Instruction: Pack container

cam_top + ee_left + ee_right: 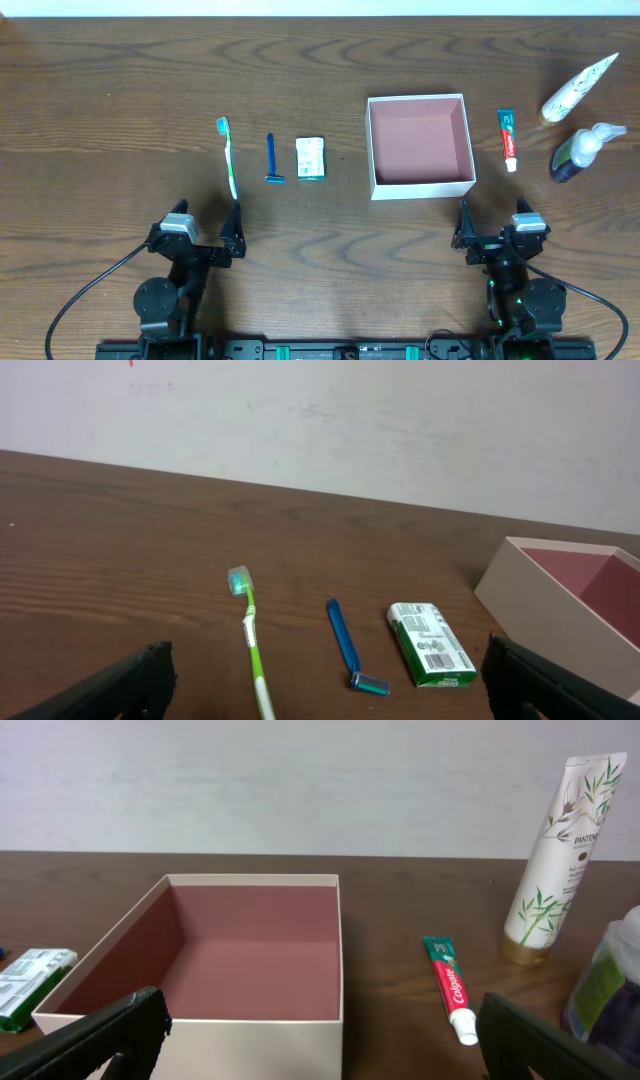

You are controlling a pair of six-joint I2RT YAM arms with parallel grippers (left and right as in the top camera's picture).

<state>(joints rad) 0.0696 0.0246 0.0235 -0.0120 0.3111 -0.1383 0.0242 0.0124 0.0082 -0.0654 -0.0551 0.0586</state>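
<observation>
Since nothing is packed yet, the empty box [420, 140] sits on the surface [100, 100] ahead of the right pincer [492, 225], toiletries [508, 140] spread apart for easy picking; it and the left pincer [208, 225] gape wide.

The whole table [100, 60] is seen straight down from overhead. From each wrist, a low, close view is taken across the tabletop toward the far wall [400, 420]. The box [250, 950] and the green packet [430, 645] are shared by both wrist views.
</observation>
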